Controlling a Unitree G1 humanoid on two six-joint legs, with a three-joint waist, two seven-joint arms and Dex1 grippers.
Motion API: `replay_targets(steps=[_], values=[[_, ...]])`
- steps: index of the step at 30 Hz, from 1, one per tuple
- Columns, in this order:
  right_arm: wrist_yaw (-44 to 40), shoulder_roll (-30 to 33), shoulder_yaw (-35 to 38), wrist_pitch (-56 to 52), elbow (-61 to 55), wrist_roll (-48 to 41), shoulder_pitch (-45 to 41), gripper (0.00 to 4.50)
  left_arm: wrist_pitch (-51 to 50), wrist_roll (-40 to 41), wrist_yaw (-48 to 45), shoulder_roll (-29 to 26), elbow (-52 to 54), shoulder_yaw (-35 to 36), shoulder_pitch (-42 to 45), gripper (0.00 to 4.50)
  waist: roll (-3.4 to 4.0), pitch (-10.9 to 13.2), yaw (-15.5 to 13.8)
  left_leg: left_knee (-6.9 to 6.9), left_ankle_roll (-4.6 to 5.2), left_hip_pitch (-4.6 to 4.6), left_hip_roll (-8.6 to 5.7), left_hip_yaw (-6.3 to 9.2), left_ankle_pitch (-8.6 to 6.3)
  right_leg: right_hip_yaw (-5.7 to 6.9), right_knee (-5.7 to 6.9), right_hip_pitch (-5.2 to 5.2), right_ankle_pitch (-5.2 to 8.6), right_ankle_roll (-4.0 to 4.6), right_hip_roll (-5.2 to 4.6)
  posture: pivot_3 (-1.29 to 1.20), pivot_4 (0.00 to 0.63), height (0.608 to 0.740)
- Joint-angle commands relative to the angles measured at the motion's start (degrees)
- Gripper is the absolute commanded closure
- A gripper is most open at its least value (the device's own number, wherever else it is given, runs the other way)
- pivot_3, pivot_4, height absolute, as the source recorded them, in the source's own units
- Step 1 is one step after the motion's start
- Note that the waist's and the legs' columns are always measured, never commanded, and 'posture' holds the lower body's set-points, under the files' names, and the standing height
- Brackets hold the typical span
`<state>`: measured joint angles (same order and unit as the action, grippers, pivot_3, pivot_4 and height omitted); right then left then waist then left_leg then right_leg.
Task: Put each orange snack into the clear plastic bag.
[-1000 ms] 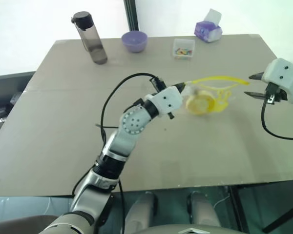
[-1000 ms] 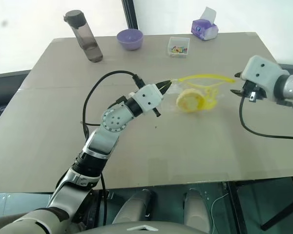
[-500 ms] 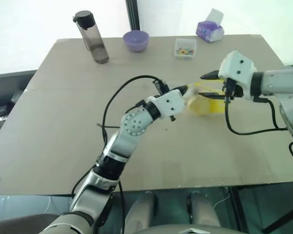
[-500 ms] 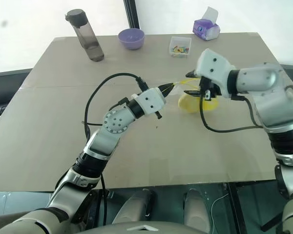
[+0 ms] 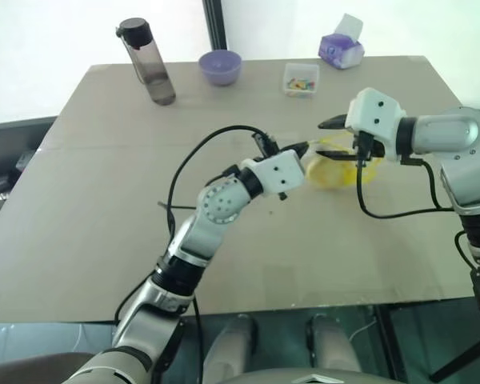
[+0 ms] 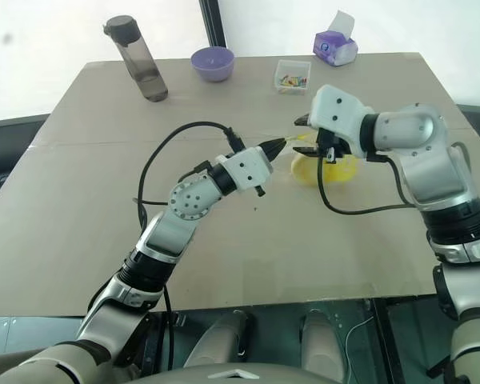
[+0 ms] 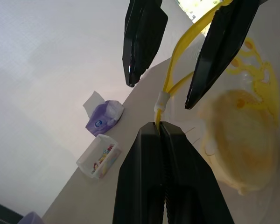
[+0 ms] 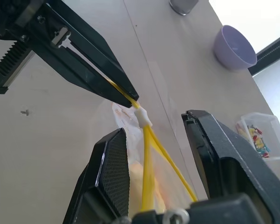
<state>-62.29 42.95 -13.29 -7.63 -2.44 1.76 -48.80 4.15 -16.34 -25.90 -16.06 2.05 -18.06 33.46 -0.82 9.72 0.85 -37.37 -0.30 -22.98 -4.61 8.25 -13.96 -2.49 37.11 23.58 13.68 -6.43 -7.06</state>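
Note:
The clear plastic bag (image 5: 360,164) lies right of the table's middle, with the orange snack (image 5: 328,173) inside it. Its yellow strip (image 7: 175,65) rises off the table to a white slider (image 7: 161,99). My left gripper (image 5: 304,147) is shut on the end of that strip, just past the slider. From the right, my right gripper (image 5: 324,138) reaches in and stands open, one finger on each side of the strip near the slider (image 8: 142,116). Its fingers (image 8: 114,177) do not touch the strip. The snack (image 7: 242,140) shows pale yellow through the film.
Along the table's far edge stand a dark bottle (image 5: 148,62), a purple bowl (image 5: 221,66), a small clear box of coloured bits (image 5: 302,80) and a tissue pack (image 5: 341,50). A black cable (image 5: 194,152) loops over my left forearm. Bare tabletop (image 5: 96,200) lies to the left and front.
My right gripper has swung in from the table's right side to the bag's yellow strip and now straddles it. The left gripper has kept its hold and place.

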Motion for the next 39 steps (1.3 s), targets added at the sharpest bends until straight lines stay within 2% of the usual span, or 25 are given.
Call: replay_targets(steps=[1, 8, 11, 14, 39], values=[[-1.0, 0.3, 0.3, 2.5, -2.3, 0.0, -0.8, 2.26, 0.6, -0.2, 0.5, 0.3, 2.0, 0.3, 0.1, 4.5, 0.0, 0.0, 0.0, 0.0, 0.0, 0.0, 0.0, 0.0, 0.0, 0.0, 0.0, 0.0, 0.0, 0.0, 0.0, 0.0, 0.15, 0.739], [-0.7, 0.4, -0.4, 8.4, -1.0, 2.7, -0.8, 2.26, 0.3, -0.3, 0.4, 0.6, 1.9, 0.4, 0.1, 4.5, 0.0, 0.0, 0.0, 0.0, 0.0, 0.0, 0.0, -0.01, 0.0, 0.0, 0.0, 0.0, 0.0, 0.0, 0.0, 0.0, 0.15, 0.739], [-0.7, 0.5, -0.4, 9.0, -0.7, 3.1, -0.8, 3.09, 0.4, -0.3, 0.4, 0.7, 1.8, 0.4, 0.1, 4.5, 0.0, 0.0, 0.0, 0.0, 0.0, 0.0, 0.0, 0.0, 0.0, 0.0, 0.0, 0.0, 0.0, 0.0, 0.0, 0.0, 0.15, 0.739], [-0.5, 0.4, -0.3, 9.1, -0.5, 3.4, -0.9, 4.46, 0.4, -0.3, 0.4, 0.7, 1.7, 0.5, 0.1, 4.5, 0.0, 0.0, 0.0, 0.0, 0.0, 0.0, 0.0, -0.01, 0.0, 0.0, 0.0, 0.0, 0.0, 0.0, 0.0, 0.0, 0.15, 0.739], [0.8, 2.9, 0.4, 9.2, 2.2, 7.0, -0.7, 4.46, 0.6, -0.3, 0.3, 0.8, 1.7, 0.4, 0.0, 4.5, 0.0, 0.0, 0.0, 0.0, 0.0, 0.01, 0.0, -0.01, 0.0, 0.0, 0.01, 0.0, 0.0, 0.0, 0.0, 0.0, 0.15, 0.739]])
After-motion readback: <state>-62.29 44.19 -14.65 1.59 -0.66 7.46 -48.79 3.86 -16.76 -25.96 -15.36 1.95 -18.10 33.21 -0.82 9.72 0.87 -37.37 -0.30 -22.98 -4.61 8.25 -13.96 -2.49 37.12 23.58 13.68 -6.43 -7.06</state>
